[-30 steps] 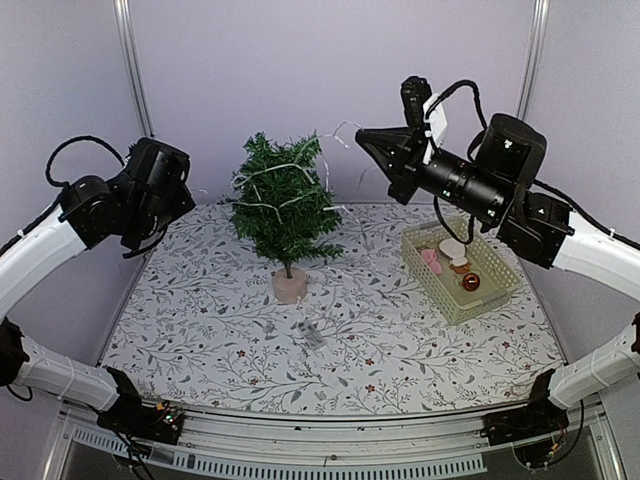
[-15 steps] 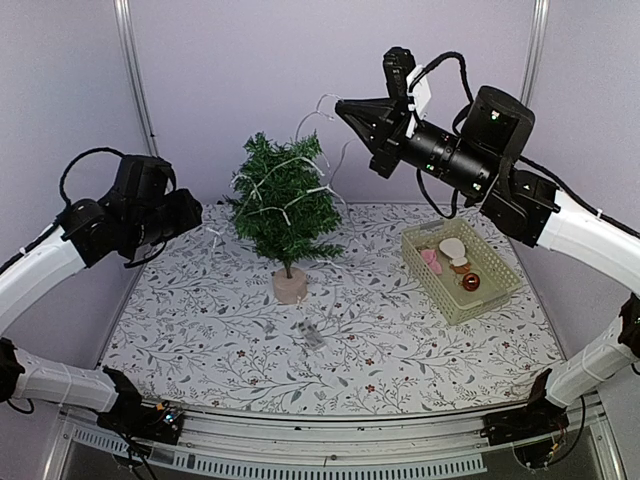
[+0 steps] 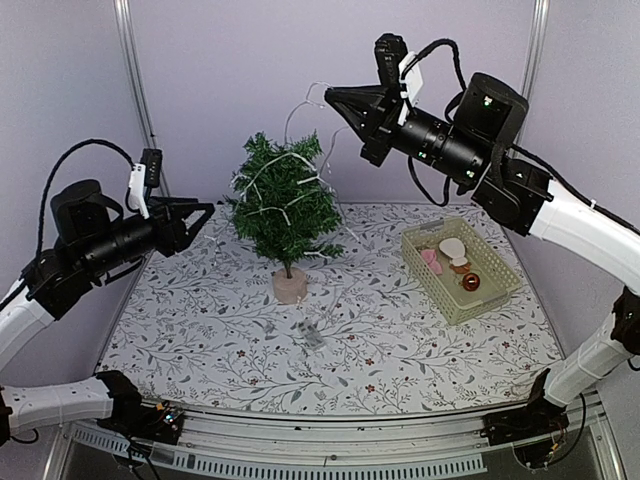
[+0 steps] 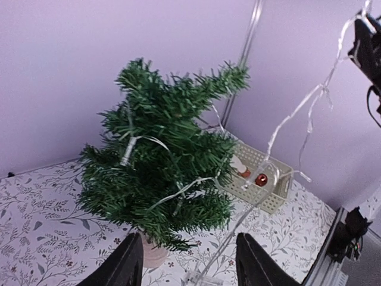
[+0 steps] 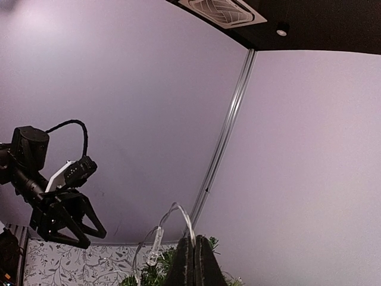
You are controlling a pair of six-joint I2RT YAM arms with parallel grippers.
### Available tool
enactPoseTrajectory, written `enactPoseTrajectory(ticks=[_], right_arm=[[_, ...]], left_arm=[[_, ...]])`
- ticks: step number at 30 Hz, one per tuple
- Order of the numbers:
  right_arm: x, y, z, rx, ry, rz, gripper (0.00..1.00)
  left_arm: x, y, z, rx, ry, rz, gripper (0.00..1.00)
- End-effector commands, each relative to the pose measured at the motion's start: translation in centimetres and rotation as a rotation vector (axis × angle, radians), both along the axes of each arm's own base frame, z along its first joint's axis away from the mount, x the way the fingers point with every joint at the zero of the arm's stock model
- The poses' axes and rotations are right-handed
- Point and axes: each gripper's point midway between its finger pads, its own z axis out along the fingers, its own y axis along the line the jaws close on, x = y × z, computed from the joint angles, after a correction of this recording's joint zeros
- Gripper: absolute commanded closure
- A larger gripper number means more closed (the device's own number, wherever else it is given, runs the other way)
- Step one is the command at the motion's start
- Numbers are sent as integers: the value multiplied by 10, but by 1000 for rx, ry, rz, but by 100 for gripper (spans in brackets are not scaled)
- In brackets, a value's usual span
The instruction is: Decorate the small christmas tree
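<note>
Right gripper [image 3: 332,94] clenched on the light string [image 4: 322,89], held high above the small christmas tree [image 3: 284,200] standing mid-table [image 3: 400,340], presumably to drape 1 more loop over its top; left gripper [image 3: 200,222] hovers alongside, jaws parted, empty.

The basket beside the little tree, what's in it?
In the basket are a pink piece, a pale round piece and a shiny reddish ball. Anything lying under them is hidden.
</note>
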Motion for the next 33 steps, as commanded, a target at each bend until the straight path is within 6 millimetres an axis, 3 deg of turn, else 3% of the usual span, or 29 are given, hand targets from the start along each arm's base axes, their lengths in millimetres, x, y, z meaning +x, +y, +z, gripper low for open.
enactPoseTrajectory(ticks=[1,4,8,13,16,19,22,23,33], right_arm=[[-2,-2,13,10,-33,3,100],[-1,-2,15,11,-37,-1,100],[-1,-3,17,13,-41,-5,100],[-1,-4,18,11,-47,-12,100],[-2,-7,21,16,-52,-18,100],[-2,-8,24,19,-57,-24,100],[-1,-12,27,24,-63,-41,100],[0,-14,29,26,-64,-52,100],[26,-39,42,47,-63,-223,100]], left_arm=[[-20,-43,4,109,-152,-290,46],[-24,-53,7,147,-204,-350,47],[-21,-68,-10,238,-180,-434,48],[-15,-74,-15,272,-188,-439,56],[-12,-77,-17,284,-184,-445,64],[-8,-78,-18,300,-173,-436,79],[0,-71,-10,296,-182,-361,98],[4,-66,-5,288,-189,-318,100],[50,-13,54,247,-251,88,100]])
